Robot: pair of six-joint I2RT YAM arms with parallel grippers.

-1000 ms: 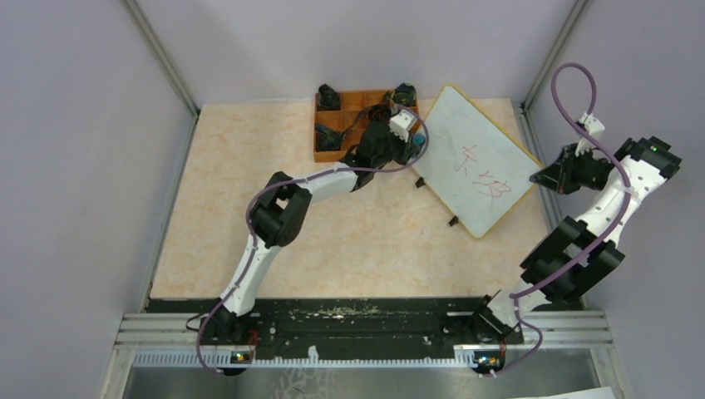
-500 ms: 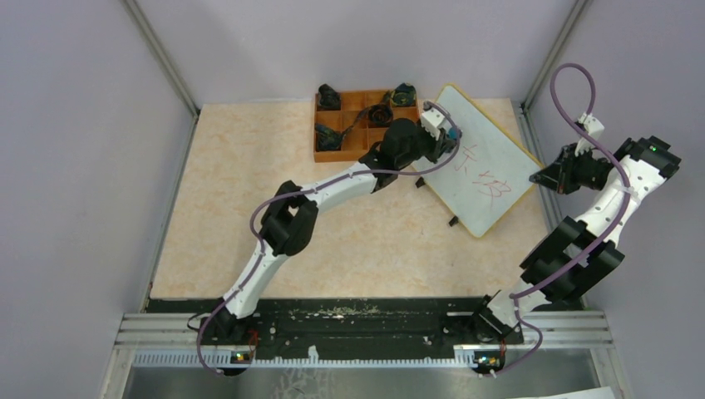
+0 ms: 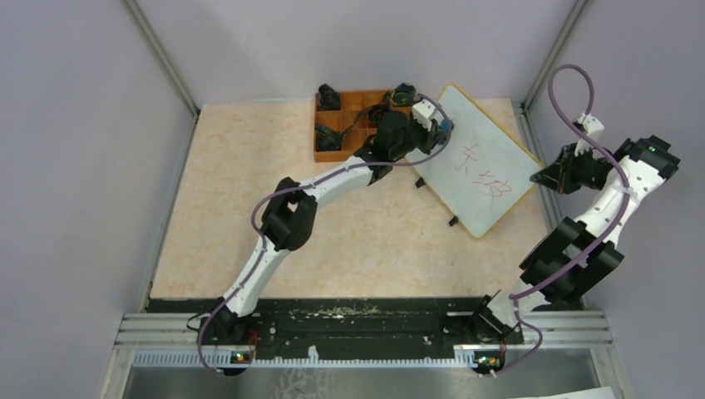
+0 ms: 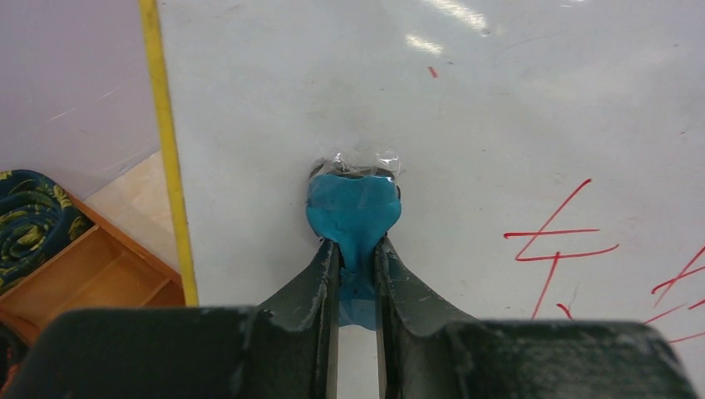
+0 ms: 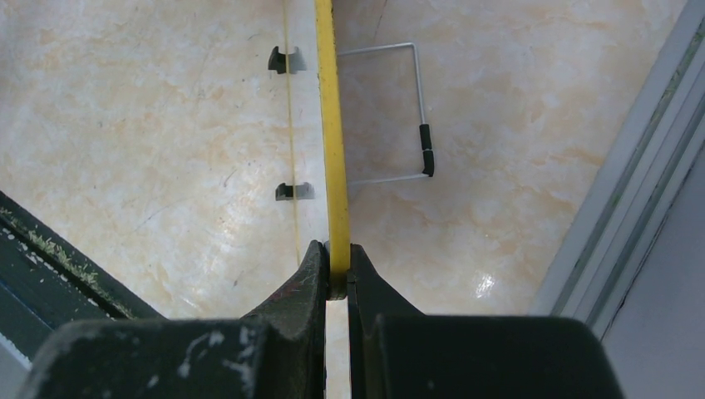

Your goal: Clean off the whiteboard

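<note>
The whiteboard (image 3: 490,141) stands tilted at the table's back right, and in the left wrist view its white face (image 4: 465,125) fills most of the picture. Red handwritten marks (image 3: 486,179) cover its middle and show again as red marks (image 4: 557,245) to the right of the left gripper. My left gripper (image 3: 445,126) is shut on a blue eraser pad (image 4: 353,208), which presses on the board near its yellow frame (image 4: 170,166), left of the writing. My right gripper (image 5: 337,270) is shut on the board's yellow edge (image 5: 331,125) at the right side (image 3: 544,176).
An orange compartment tray (image 3: 359,101) with dark rolled cloths sits just left of the board, its corner also in the left wrist view (image 4: 100,274). Behind the board is a wire stand (image 5: 420,150), and black feet (image 5: 287,60) stick out at its front lower edge. The enclosure's metal rail (image 5: 632,191) runs close on the right.
My left gripper carried the blue pad rightward from the tray's edge onto the board, then shifted slightly toward the board's far end. The right arm and the board stayed still.
</note>
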